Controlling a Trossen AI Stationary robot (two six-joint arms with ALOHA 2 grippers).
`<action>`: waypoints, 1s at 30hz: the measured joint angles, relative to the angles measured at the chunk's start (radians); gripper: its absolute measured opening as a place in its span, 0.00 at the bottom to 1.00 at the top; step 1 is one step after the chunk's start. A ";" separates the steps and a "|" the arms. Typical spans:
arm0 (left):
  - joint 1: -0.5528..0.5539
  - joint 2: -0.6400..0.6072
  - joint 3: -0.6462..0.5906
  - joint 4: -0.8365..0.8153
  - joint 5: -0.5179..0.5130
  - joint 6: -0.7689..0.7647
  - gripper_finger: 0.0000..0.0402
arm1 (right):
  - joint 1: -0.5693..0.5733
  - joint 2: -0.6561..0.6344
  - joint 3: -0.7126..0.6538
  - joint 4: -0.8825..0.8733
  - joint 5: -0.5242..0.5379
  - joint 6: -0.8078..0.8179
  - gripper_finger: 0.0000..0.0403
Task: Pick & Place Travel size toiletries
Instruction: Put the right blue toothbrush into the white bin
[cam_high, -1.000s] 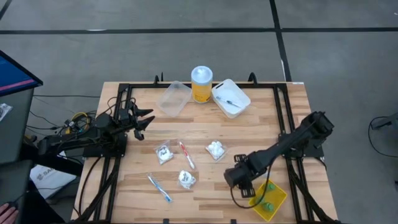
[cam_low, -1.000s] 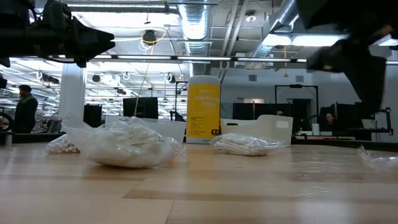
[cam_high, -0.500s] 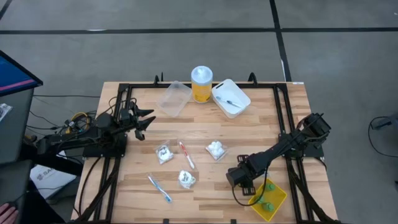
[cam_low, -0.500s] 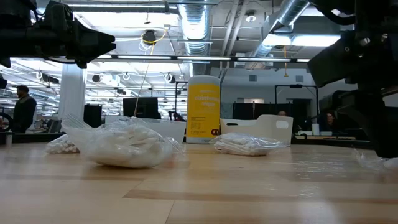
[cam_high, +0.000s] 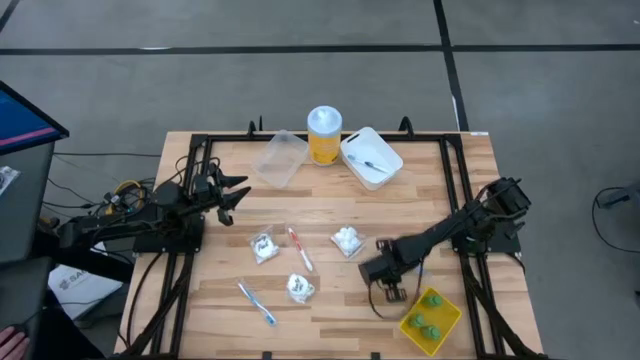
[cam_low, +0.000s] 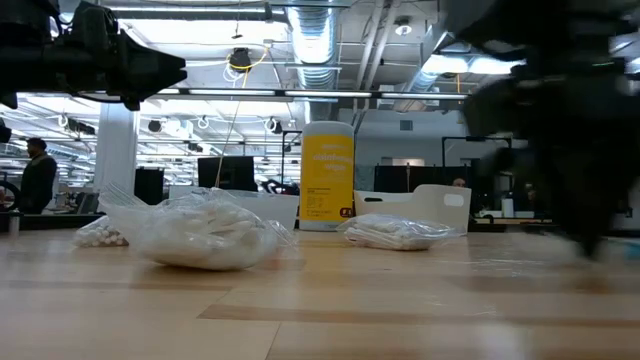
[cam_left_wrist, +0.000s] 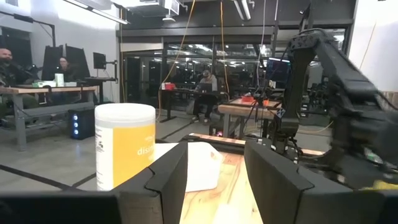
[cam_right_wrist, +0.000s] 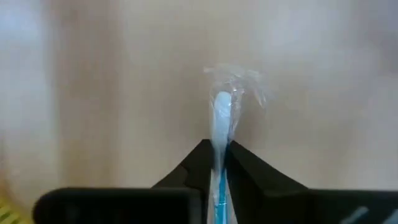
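My right gripper is near the table's front right, beside a yellow tray that holds three tiny green bottles. It is shut on a blue-white toothbrush stick in a clear wrapper. Three clear packets, a red-white stick and a blue-white stick lie flat on the wood. My left gripper hovers open above the table's left side, holding nothing. My right gripper pinches the toothbrush stick between its two fingers, on the shaft just below the white head. The stick lies along the fingers, and the head and crumpled wrapper stick out past the fingertips. Whether it is clear of the table cannot be told.
At the far edge stand a clear empty tub, a tall yellow jar with a white lid and a white tub with a stick in it. Black frame rails run along the table's sides.
My right gripper has moved from the yellow tray's edge toward the table's far edge and a little toward its left. It shows blurred in the low view. The green bottles in the tray now show uncovered.
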 joint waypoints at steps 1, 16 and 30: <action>0.000 0.000 0.000 0.001 0.000 0.000 0.38 | -0.017 -0.019 0.000 -0.004 0.007 -0.012 0.11; 0.000 0.001 0.000 0.010 0.004 0.000 0.38 | -0.307 -0.338 0.157 -0.041 -0.011 -0.048 0.07; 0.000 0.001 0.000 0.019 0.002 0.000 0.38 | -0.794 -0.331 0.503 -0.094 0.049 -0.309 0.05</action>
